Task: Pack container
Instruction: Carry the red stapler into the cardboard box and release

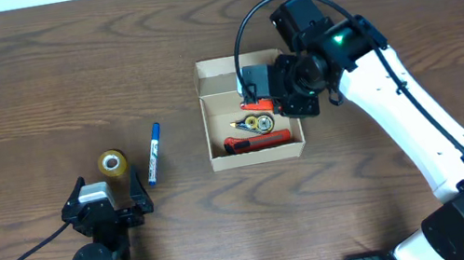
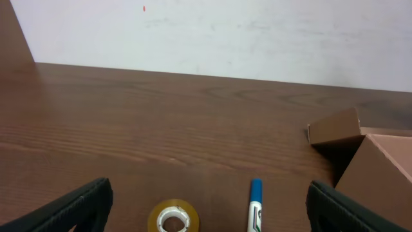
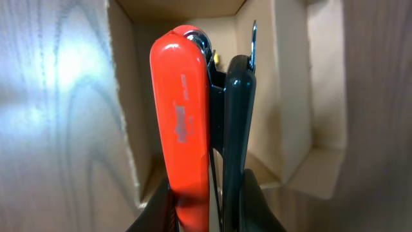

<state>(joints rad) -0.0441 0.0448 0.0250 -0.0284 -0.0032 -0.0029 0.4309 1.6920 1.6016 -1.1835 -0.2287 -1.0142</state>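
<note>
Two items point(image 1: 256, 132) lie in the container point(image 1: 218, 113), central on the counter point(image 1: 18, 90), lid open. Above it the right hand point(image 1: 271, 93) clamps a red-and-black tool point(image 3: 183, 109); released tilted, it could catch the wall and tip out. Left hand point(image 1: 108, 193) gapes idle, well apart.

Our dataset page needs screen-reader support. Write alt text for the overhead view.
The right gripper holds a red-and-black tool over the open cardboard box, which already contains a red item and a small round item. At lower left the left gripper sits open near a tape roll and a blue marker on the wooden table.
</note>
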